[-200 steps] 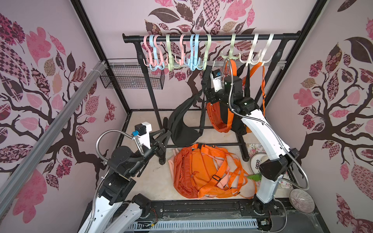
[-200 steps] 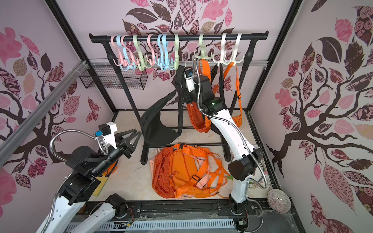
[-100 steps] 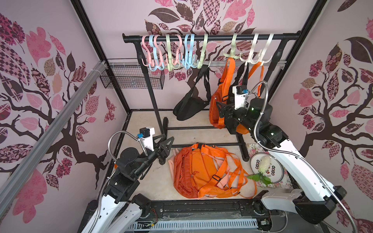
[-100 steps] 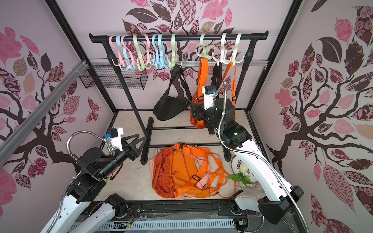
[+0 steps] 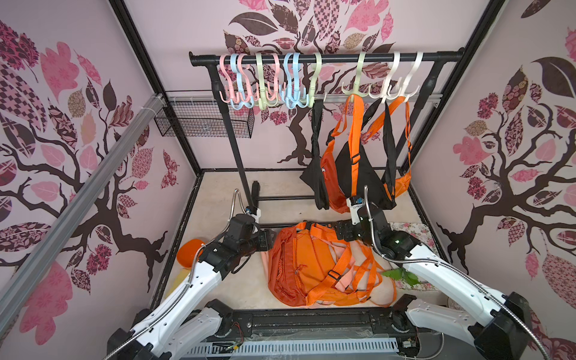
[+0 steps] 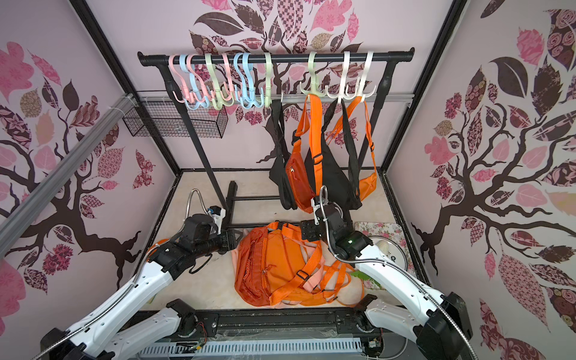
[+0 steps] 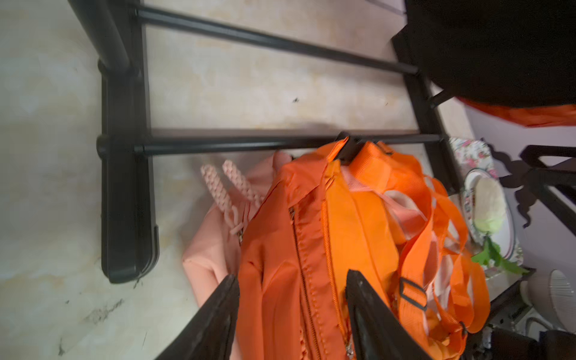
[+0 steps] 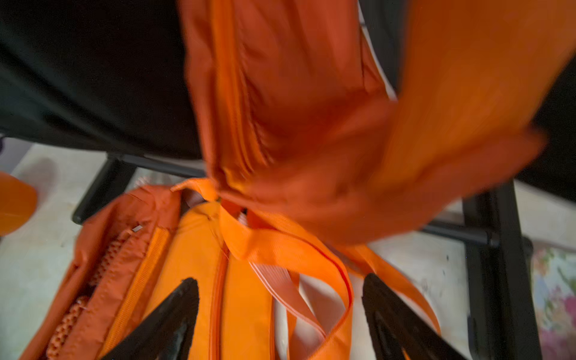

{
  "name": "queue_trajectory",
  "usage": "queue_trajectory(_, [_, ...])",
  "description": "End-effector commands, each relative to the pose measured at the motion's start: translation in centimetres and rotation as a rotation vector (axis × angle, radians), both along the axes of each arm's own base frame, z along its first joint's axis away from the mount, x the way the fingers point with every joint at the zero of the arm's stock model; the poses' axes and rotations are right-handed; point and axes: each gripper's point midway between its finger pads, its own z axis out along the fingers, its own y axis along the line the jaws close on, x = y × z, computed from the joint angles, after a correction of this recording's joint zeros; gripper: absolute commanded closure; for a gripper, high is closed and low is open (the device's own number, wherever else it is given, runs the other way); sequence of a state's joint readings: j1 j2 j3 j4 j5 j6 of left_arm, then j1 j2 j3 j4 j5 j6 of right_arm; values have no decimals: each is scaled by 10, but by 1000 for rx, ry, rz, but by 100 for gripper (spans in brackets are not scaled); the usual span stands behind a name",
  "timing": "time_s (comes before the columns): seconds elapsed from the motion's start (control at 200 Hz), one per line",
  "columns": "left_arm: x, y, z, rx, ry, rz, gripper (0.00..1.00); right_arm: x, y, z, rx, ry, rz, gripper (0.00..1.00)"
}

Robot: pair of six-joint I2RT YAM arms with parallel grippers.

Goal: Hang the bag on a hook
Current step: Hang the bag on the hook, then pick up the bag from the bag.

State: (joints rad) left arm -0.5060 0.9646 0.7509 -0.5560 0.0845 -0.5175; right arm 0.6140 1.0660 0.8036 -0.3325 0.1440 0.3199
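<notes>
Done with the black sling bag: a second back still being worked at the rack, now hanging free from a pale green hook on the rail, beside the other bags. Both arms down off the rack since then, low at the orange backpack. Still flat on the floor in front of the rack base, straps loose on top. Left gripper open, spread over the zip side, clamping nothing. Right gripper open as well, either side of an orange strap, not closed on it. Reads as next pick starting. Spare hooks bunched at the rail's other end. Worth catching the top loop, not a shoulder strap.
</notes>
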Motion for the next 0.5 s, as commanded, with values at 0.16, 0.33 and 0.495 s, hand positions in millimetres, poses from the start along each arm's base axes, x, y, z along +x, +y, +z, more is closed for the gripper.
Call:
queue_trajectory(0.16, [-16, -9, -50, 12, 212, -28, 36, -12, -29, -32, -31, 111, -173, 9])
queue_trajectory(0.33, [-27, -14, -67, 2, 293, -63, 35, -7, -19, -33, 1, 115, -156, 9])
queue_trajectory(0.495, [-27, -13, -73, 0, 295, -51, 36, -5, -22, -35, -20, 116, -173, 9])
